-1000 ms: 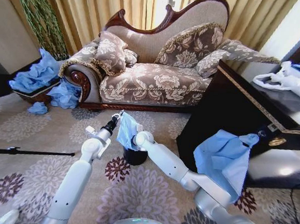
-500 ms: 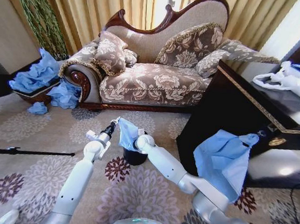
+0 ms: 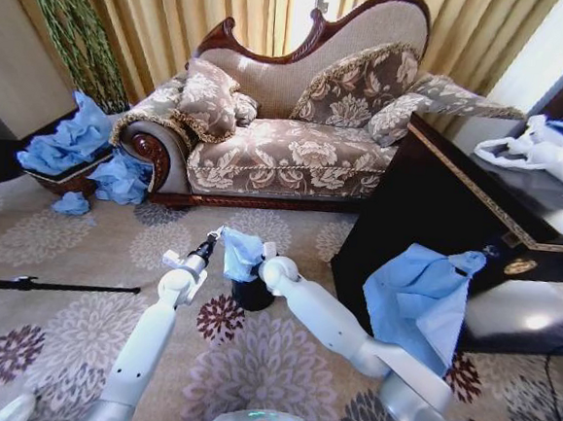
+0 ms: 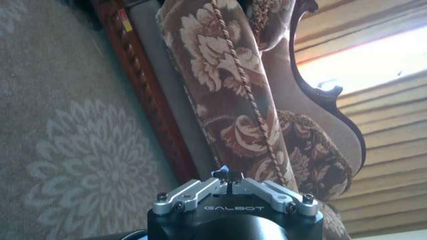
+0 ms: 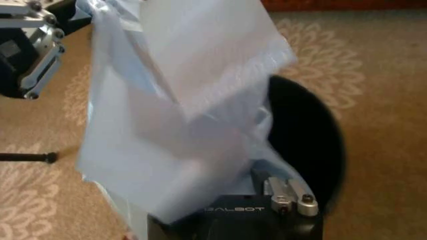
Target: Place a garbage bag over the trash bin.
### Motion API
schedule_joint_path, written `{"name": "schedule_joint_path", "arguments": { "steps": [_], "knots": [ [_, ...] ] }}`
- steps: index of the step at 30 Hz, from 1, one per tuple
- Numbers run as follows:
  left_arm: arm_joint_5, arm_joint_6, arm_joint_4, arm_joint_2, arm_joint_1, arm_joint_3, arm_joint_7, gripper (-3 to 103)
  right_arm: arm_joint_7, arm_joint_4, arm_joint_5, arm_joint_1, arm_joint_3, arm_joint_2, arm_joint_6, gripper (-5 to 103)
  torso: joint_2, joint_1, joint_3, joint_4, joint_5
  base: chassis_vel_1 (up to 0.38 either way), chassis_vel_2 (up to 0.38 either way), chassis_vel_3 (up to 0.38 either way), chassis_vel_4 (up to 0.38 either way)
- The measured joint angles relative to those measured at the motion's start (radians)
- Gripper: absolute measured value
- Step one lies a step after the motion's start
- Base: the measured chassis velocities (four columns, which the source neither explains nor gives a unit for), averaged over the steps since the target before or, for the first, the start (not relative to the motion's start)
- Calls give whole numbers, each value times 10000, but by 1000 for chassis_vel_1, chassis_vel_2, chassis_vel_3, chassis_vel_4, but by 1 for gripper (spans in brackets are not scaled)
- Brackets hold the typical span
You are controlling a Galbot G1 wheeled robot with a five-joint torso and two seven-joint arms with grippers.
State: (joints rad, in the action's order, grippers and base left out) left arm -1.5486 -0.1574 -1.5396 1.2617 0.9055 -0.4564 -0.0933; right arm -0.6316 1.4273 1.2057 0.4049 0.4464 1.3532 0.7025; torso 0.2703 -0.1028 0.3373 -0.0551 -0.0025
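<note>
A floral-upholstered chaise sofa (image 3: 288,123) with a dark carved wooden frame stands at the far side of the room, against tall gold curtains (image 3: 209,10). Patterned cushions (image 3: 208,97) lie on its left end and more lean against its back on the right. On the far left, crumpled blue plastic bags (image 3: 68,140) are heaped on and beside a low dark stand. A patterned carpet (image 3: 64,242) with flower medallions covers the floor, and a thin black rod (image 3: 41,285) lies across it on the left. On the right stands a dark wooden bench (image 3: 477,206), with white plastic bags (image 3: 550,149) on top and a large blue plastic sheet (image 3: 421,300) hanging down its near side.
</note>
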Motion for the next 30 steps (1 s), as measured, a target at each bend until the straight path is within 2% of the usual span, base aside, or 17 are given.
{"name": "schedule_joint_path", "arguments": {
  "steps": [2,5,6,8,9,10,11,14,18,24,27,28,30],
  "knots": [
    [1,7,8,-2,2,-9,0,0,-256,430,-1,35,54,-162,-39,58,0,0,0,0,0,0,0,0,0],
    [1,37,22,-20,-4,-9,-18,0,-518,676,91,37,85,-107,-56,63,0,0,0,2,0,0,0,0,0],
    [0,43,31,-38,-24,-9,-27,0,-611,775,119,50,134,-72,-55,69,0,0,0,4,-1,0,0,0,0],
    [-10,45,41,-58,-53,-12,-30,0,-722,916,107,79,221,-53,-56,69,0,0,0,5,0,0,0,0,0],
    [-35,46,62,-89,-92,-16,-31,0,-849,1098,69,112,327,-58,-65,80,0,0,0,4,0,0,0,0,0],
    [-49,46,93,-114,-122,-16,-29,0,-998,1345,50,144,430,-85,-86,85,0,0,0,3,-1,0,0,0,0],
    [-49,46,93,-114,-122,-16,-29,0,-998,1345,50,144,430,-85,-86,85,0,0,0,3,-1,0,0,0,0],
    [-69,40,230,-176,-217,0,27,0,-1631,2354,421,163,782,-313,-102,99,0,0,0,3,-3,0,0,0,0],
    [-87,21,296,-206,-271,18,88,0,-2059,3147,822,224,1079,-649,-102,100,0,0,-1,2,-3,0,0,0,0],
    [-112,-9,436,-257,-385,112,168,0,-2066,4034,592,305,1068,-1197,-195,100,0,0,-1,1,-1,0,0,0,0],
    [-111,-27,488,-253,-437,163,192,0,-1399,3963,-636,179,808,-1306,-452,100,0,0,0,0,0,0,0,0,0],
    [-111,-27,488,-253,-437,163,192,0,-1399,3963,-636,179,808,-1306,-452,100,0,0,0,0,0,0,0,0,0],
    [-111,-34,490,-254,-437,204,201,0,-1044,3643,-1320,-19,534,-1183,-711,100,0,0,0,1,-1,0,0,0,0]
  ]
}}
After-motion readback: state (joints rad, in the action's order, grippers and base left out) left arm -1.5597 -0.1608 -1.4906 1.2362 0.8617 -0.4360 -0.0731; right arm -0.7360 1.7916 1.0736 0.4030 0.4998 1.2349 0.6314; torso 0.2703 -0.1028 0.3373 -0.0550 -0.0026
